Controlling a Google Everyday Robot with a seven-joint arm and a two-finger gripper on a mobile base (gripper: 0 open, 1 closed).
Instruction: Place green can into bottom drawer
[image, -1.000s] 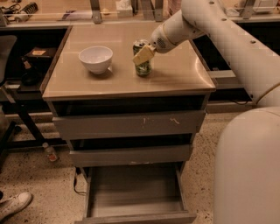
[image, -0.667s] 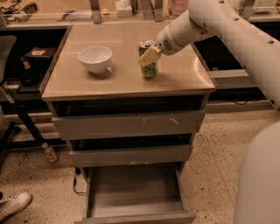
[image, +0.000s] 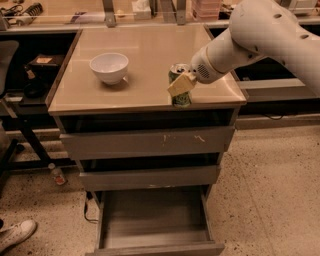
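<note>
Gripper (image: 181, 84) pinching green can (image: 182, 99) at front edge of tan cabinet top (image: 145, 50), right of white bowl (image: 109, 67). I see tan finger pad (image: 180, 85) across can's side. Bottom drawer (image: 159, 248) stands open, well below can.

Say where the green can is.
In the camera view, the gripper holds the green can at the front right edge of the cabinet top, right of the white bowl.

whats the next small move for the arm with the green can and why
Probably carry the small green-and-white drink can forward past the front edge of the tan cabinet top, then lower it. The gripper appears shut on it right at that edge, and the open grey bottom drawer lies below, further forward.
</note>
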